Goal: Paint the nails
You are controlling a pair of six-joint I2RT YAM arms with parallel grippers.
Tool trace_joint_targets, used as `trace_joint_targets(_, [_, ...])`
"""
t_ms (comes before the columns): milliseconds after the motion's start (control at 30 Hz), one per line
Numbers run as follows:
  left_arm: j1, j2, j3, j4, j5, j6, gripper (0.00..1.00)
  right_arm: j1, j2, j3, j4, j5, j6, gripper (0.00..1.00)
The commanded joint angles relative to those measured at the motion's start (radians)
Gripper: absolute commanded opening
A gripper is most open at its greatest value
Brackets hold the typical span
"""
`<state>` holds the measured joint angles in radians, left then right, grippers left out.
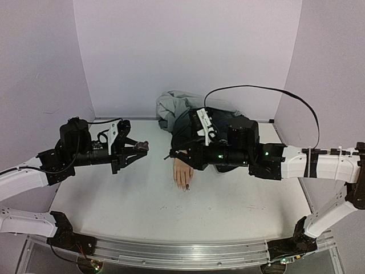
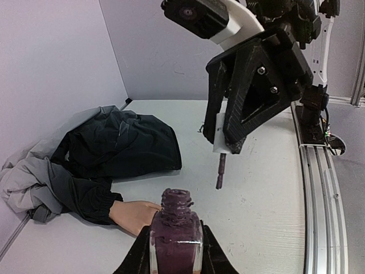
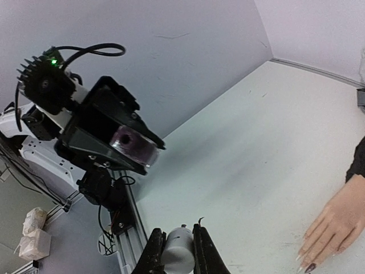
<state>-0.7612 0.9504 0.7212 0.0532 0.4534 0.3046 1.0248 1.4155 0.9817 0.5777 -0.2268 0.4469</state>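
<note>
Far left, the left fingers (image 2: pixel 137 260) are clamped on either side of the polish bottle (image 2: pixel 175 240). It is held tipped over with its neck open and its glass dark purple. The overhead view shows it held up off the worktop (image 1: pixel 131 194), well to the left of the mannequin hand (image 1: pixel 182 171).

Moving to the centre, the right arm reaches across from the other side. Its right fingers (image 3: pixel 202 254) are pinched tight on the white cap (image 3: pixel 178 254). From the left wrist camera the brush (image 2: pixel 220 171) hangs straight down below that cap, over bare worktop. It is just right of the bottle and not touching the hand.

Now the hand itself: pale peach, lying flat on the worktop, its wrist tucked into the cuff of a dark and grey jacket (image 2: pixel 114 148) bunched against the back wall. The nails (image 3: pixel 310 267) sit at the end nearest the arms' bases. From the right wrist camera one shows dark polish at the tip, and the ones beside it look pale. From above they are too small to tell apart.
</note>
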Motion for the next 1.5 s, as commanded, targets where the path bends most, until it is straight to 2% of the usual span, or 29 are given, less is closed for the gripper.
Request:
trace_joint_targets(0, [-0.010,-0.008,-0.007,0.045,-0.001,0.044,0.00,0.022,0.023,0.127,0.045,-0.077,0.001,0.00])
trace_joint_targets(167, [-0.012,0.005,-0.008,0.046,0.003,0.051,0.00,0.044,0.057,0.212,-0.001,-0.098,-0.015,0.00])
trace_joint_targets(333, [-0.012,0.010,-0.009,0.045,0.005,0.053,0.00,0.046,0.056,0.234,-0.014,-0.056,-0.019,0.00])
trace_joint_targets(533, [-0.013,0.013,-0.009,0.045,0.011,0.052,0.00,0.046,0.093,0.271,-0.022,-0.091,-0.021,0.00])
trace_joint_targets(1133, [-0.023,0.018,-0.007,0.045,0.019,0.049,0.00,0.046,0.096,0.253,0.019,-0.028,-0.037,0.00])
trace_joint_targets(1467, [-0.025,0.019,-0.007,0.045,0.021,0.047,0.00,0.046,0.117,0.265,0.027,-0.042,-0.040,0.00])
